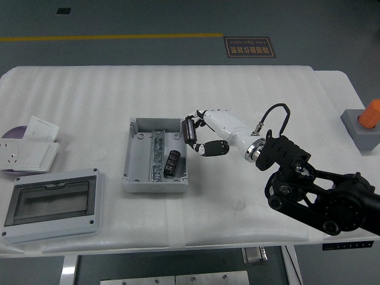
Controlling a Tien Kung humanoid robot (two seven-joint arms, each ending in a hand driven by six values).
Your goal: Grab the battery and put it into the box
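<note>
- right robot hand [199,133], frame centre, at the box's [155,155] right rim, fingers clenched on a battery [190,130]
- a second battery [172,162] lies inside the box; left-centre of the white surface [249,95]

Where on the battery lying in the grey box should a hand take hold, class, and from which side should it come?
Grip the battery across its middle, from above. It lies flat in the open-topped box, lengthwise beside the metal rail, so walls probably block side approaches. The right hand holds another battery at the box's right edge.
</note>
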